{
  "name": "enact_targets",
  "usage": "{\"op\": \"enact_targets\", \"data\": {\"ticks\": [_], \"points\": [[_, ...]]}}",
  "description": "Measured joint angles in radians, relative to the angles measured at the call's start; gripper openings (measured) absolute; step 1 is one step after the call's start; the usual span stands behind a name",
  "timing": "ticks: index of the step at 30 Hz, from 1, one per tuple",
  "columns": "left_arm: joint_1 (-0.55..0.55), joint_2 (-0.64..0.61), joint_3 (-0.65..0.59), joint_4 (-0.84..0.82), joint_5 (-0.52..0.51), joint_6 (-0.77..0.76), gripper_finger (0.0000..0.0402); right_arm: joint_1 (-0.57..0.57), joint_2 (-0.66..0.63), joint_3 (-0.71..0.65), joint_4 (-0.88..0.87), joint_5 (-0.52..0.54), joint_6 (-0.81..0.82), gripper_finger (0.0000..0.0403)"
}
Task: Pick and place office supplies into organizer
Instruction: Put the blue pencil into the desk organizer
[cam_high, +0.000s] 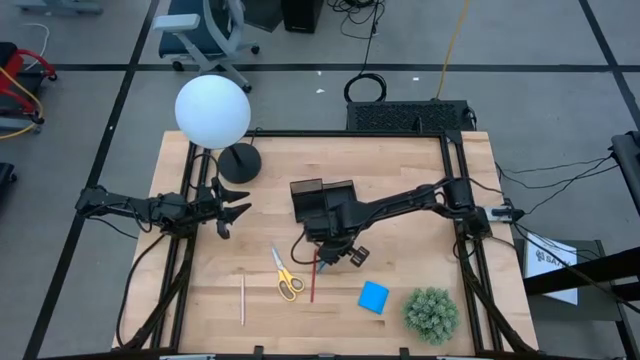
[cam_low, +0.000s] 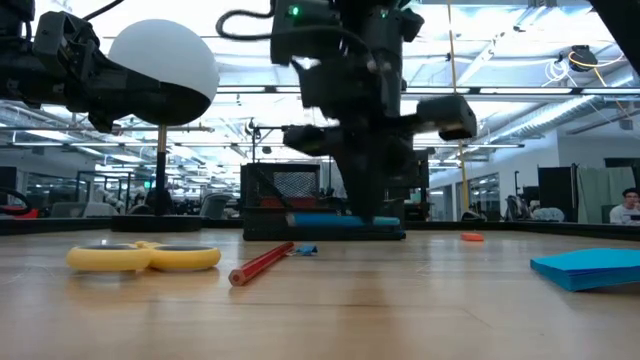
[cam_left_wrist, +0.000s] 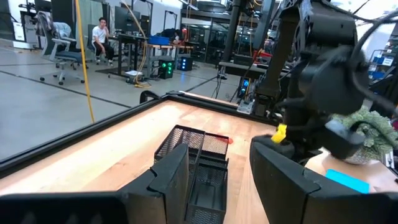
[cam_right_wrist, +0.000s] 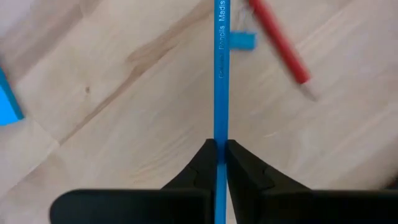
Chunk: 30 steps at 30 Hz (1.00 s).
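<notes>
My right gripper (cam_high: 326, 250) hangs over the table's middle, just near of the black organizer (cam_high: 322, 198), shut on a blue pencil (cam_right_wrist: 220, 74). Below it lie a red pencil (cam_high: 314, 281), yellow-handled scissors (cam_high: 287, 276), a blue notepad (cam_high: 373, 297) and a pale pencil (cam_high: 242, 298), all flat on the wood. A small blue scrap (cam_right_wrist: 241, 40) lies beside the red pencil (cam_right_wrist: 280, 43). My left gripper (cam_high: 235, 212) waits open at the table's left, pointing level toward the organizer (cam_left_wrist: 199, 168). My right gripper pinches the blue pencil's shaft (cam_right_wrist: 220, 134) between its two fingertips. The fingers come from above, pointing steeply down, and lie across the pencil. The pencil (cam_low: 335, 221) hangs about level, lifted clear of the table in front of the organizer.
A lamp with a white globe (cam_high: 212, 110) and a round black base (cam_high: 239, 163) stands at the far left. A green spiky plant ball (cam_high: 432, 313) sits at the near right. A small red eraser (cam_low: 471, 237) lies right of the organizer.
</notes>
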Motion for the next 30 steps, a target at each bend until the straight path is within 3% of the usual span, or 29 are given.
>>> {"op": "enact_targets", "data": {"ticks": [30], "points": [[0.000,0.000,0.000,0.005,0.000,0.002,0.0170,-0.108,-0.177,0.001,0.272,-0.060,0.284,0.0017]]}}
